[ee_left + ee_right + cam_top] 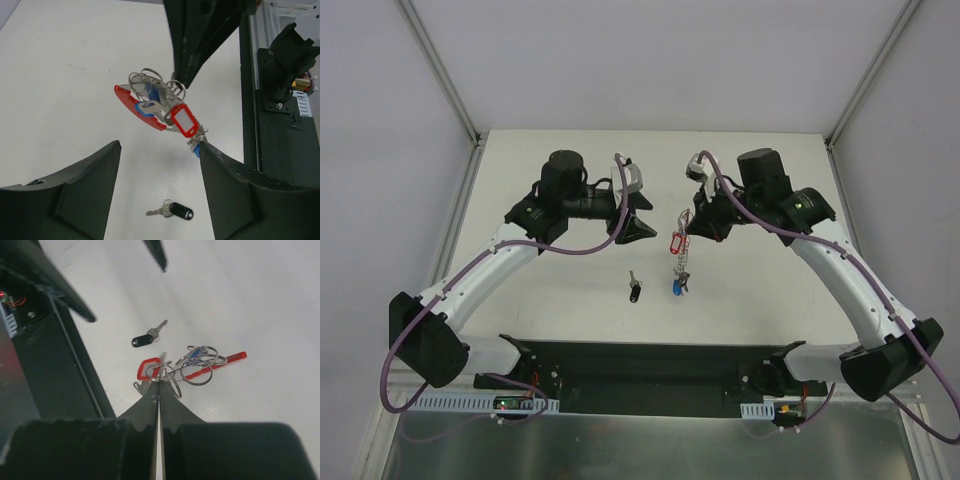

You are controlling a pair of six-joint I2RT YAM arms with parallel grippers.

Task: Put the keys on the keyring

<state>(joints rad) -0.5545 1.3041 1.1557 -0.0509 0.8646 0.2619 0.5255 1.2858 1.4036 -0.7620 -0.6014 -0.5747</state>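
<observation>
My right gripper (693,228) is shut on the top rings of the keyring (680,252) and holds the bunch so it hangs above the table. In the right wrist view the shut fingertips (159,383) pinch a ring of the keyring (192,365), with its red-framed tag (149,368) beside them. The left wrist view shows the keyring (159,104) with a curved red tag, a whitish tag and a blue key (144,107) on it. The black-headed key (635,290) lies loose on the table, also seen below my left jaws (176,210). My left gripper (634,214) is open and empty, apart from the bunch.
The black base rail (640,365) runs along the near table edge. White walls with metal frame bars (440,70) close in the table's left, back and right. My left gripper's fingers (60,285) show at the upper left of the right wrist view.
</observation>
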